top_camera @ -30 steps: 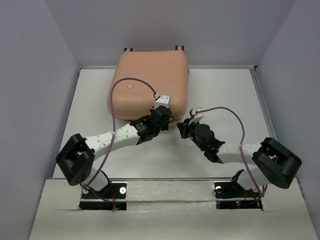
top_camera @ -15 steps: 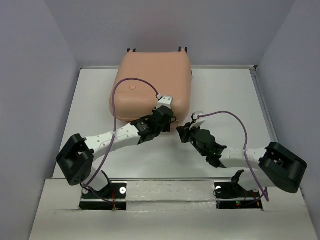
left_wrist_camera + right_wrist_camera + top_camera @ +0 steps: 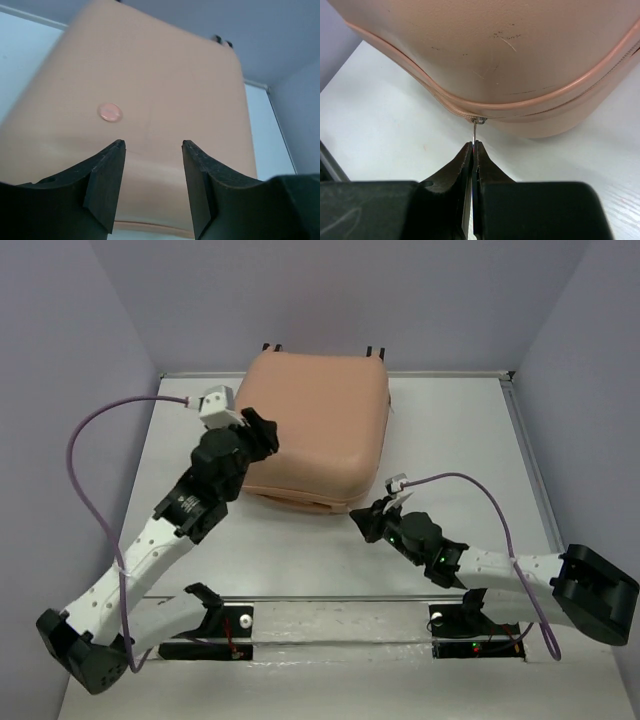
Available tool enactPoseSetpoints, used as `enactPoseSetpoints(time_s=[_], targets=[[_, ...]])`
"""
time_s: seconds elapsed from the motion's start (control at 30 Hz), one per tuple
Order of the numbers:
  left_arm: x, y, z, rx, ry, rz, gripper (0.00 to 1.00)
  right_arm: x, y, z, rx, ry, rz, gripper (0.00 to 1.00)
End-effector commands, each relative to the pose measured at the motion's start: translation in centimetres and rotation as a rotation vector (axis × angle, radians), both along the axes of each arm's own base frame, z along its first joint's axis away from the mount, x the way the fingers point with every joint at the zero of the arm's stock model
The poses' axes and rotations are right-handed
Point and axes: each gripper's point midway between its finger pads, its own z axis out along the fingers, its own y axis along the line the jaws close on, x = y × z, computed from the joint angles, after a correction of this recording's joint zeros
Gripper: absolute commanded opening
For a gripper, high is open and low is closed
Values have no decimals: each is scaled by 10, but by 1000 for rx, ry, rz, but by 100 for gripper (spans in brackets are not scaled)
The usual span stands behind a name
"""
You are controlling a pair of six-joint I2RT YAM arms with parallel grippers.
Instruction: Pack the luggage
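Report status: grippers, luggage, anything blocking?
Left gripper open over the luggage. Right gripper shut on zipper pull. Luggage closed, flat on table. No obstruction seen.

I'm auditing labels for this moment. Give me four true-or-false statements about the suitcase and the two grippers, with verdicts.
1. The peach-pink hard-shell suitcase lies closed on the white table. True.
2. The right gripper is open and clear of the suitcase. False: it is shut on the thin metal zipper pull at the suitcase's near edge.
3. The left gripper clamps the suitcase's lid. False: its jaws stand apart with nothing between them, over the shell.
4. A small round badge shows on the suitcase's top shell. True.
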Motion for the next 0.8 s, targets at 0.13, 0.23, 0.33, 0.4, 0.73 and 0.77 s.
enactPoseSetpoints(time_s=[0.13,0.23,0.33,0.4,0.73,0.77], targets=[[51,139,-10,-103,95,286,55,-24,19,-2,2,33,130,7],[66,178,-17,-174,103,344,54,-25,20,-3,-1,35,139,7],[83,213,-32,-231,119,426,53,-25,18,-5,-18,41,137,7],[89,222,-37,-255,130,428,53,-25,18,-4,-22,42,137,7],[140,210,-116,-291,280,376,51,-18,30,-2,-49,50,143,7],[143,191,-122,-267,296,343,51,-17,32,-1,-47,50,141,7]])
